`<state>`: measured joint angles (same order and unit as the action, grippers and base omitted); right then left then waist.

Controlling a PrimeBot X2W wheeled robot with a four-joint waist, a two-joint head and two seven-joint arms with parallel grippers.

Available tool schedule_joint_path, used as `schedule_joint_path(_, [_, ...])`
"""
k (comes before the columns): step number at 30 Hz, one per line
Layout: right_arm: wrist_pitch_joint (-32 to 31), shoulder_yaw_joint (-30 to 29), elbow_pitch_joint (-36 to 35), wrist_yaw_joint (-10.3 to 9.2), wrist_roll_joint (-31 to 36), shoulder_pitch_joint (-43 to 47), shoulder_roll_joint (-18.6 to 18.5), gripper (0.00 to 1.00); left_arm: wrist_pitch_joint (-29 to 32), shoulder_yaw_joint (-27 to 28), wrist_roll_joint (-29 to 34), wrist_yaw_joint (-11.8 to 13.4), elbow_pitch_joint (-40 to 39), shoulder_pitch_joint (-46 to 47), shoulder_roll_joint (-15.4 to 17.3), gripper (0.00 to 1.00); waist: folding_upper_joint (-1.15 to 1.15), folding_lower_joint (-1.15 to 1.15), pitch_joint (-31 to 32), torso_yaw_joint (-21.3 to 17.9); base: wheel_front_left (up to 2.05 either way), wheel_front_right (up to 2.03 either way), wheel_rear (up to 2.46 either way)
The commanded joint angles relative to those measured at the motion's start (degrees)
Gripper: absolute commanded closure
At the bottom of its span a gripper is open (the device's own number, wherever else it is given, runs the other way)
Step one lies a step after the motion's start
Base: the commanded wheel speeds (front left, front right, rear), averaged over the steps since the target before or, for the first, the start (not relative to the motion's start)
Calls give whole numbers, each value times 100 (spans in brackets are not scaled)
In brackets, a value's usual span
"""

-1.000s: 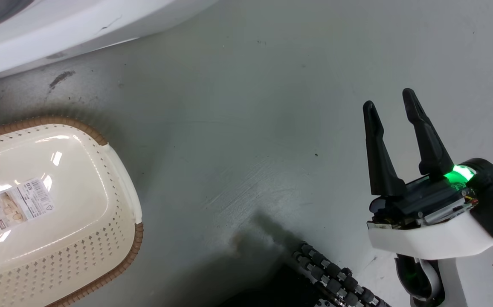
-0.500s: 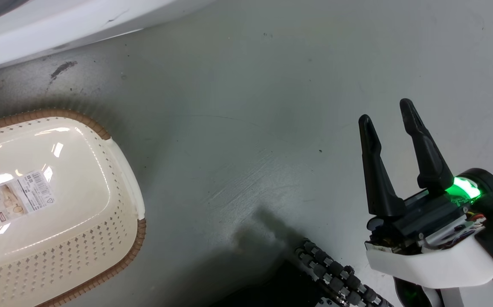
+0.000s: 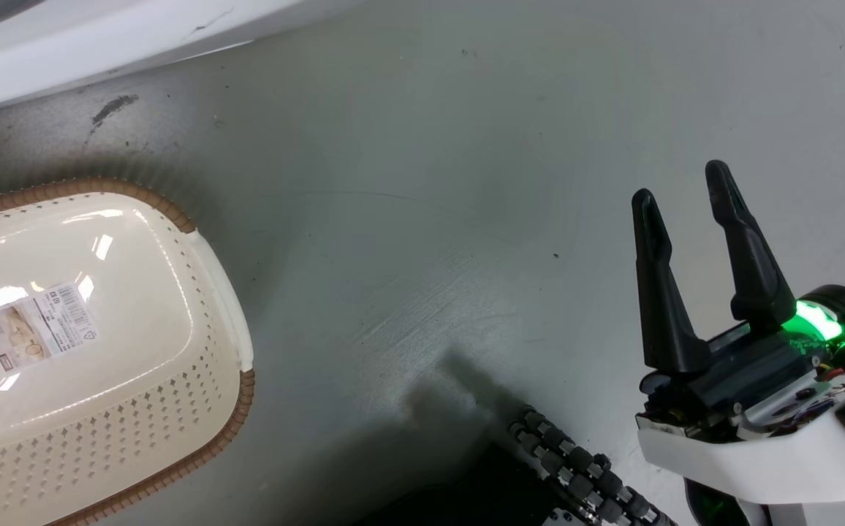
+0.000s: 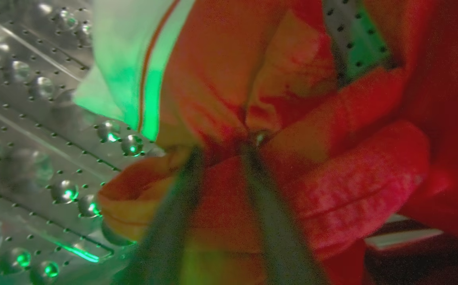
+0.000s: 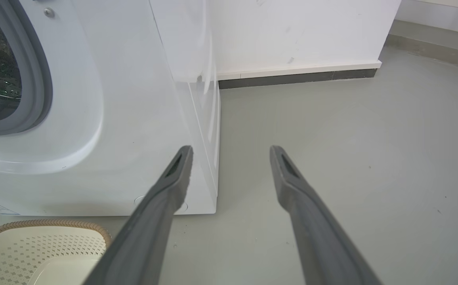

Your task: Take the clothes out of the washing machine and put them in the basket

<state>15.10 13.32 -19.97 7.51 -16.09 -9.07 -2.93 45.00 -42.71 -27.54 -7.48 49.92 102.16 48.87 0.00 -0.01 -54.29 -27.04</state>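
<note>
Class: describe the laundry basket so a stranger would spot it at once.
Start at the big white washing machine on the grey floor. Before its base sits the basket, oval cream plastic with perforated sides. Unlike the plain machine, it has a brown woven-look rim and a label sticker inside.

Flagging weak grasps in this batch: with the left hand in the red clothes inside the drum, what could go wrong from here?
1. The left hand seems to pinch only one fold of the clothes, so it may slip, or leave the striped piece in the drum.
2. The basket sits low on the floor; trailing fabric could land outside its rim.
</note>
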Motion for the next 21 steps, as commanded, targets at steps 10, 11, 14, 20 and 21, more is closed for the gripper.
schedule_joint_path(10, [11,-35,81,-4,-85,-152,8,0,-512,-463,-283,8,-68,20,361,100,0,1,53,-37,0,0,0])
schedule_joint_path(11, [11,-30,95,-4,-81,-180,8,0,-595,-487,-289,8,-84,61,366,100,0,1,72,-46,0,0,0])
schedule_joint_path(14, [11,-3,137,-4,-84,-256,7,0,-852,-577,-353,8,-139,153,389,100,0,1,154,-79,0,0,0])
schedule_joint_path(20, [11,-74,273,-4,-41,-420,7,0,-1545,-801,-512,7,-263,142,512,100,0,1,448,-51,0,0,0])
schedule_joint_path(21, [11,-102,292,-4,-25,-431,8,0,-1726,-827,-560,7,-292,79,486,100,0,1,515,-2,0,0,0])
